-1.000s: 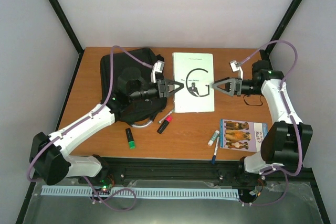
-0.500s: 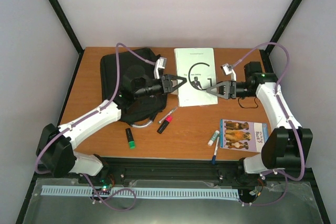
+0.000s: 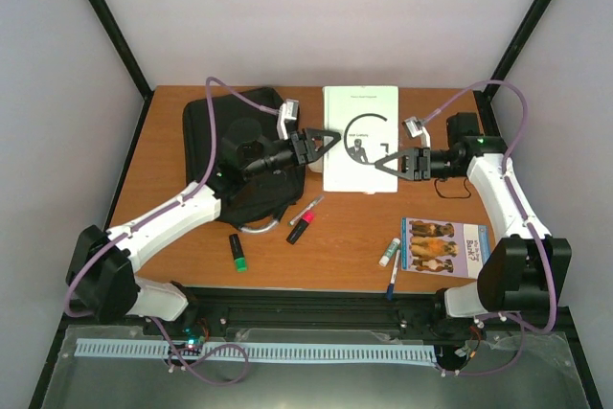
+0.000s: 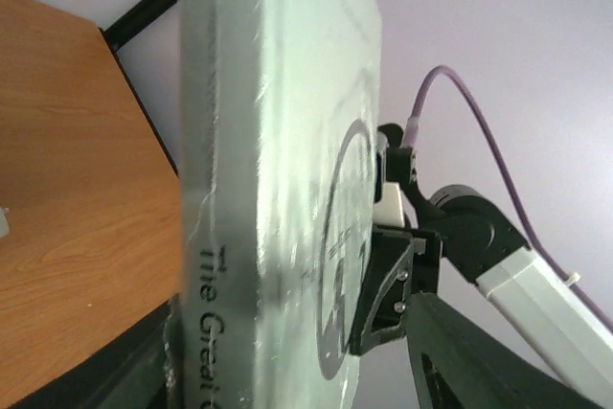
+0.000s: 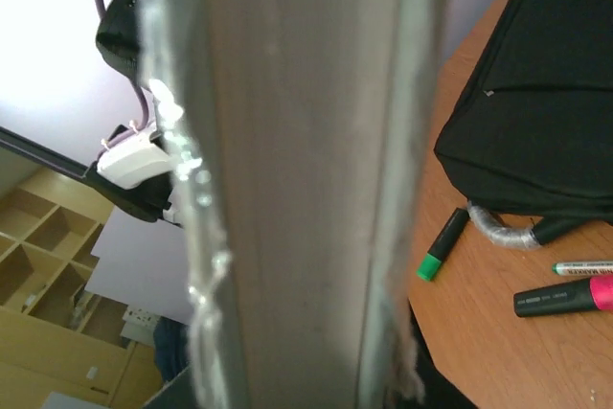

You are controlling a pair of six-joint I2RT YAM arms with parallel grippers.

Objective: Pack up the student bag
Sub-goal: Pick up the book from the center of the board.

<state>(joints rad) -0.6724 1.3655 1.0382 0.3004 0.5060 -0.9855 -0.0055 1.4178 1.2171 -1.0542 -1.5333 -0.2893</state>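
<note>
Two end effectors were seen from above, each at an edge of a raised white book (image 3: 359, 136): the left end effector (image 3: 332, 138) opening at its left edge, the right end effector (image 3: 380, 164) closed on its right. The student bag (image 3: 218, 117) was laid on the desk (image 3: 158, 160) beneath the left arm. In the right wrist view the bag's grey handle (image 5: 503, 228) was shown beside a green-capped marker (image 5: 440, 245).
</note>
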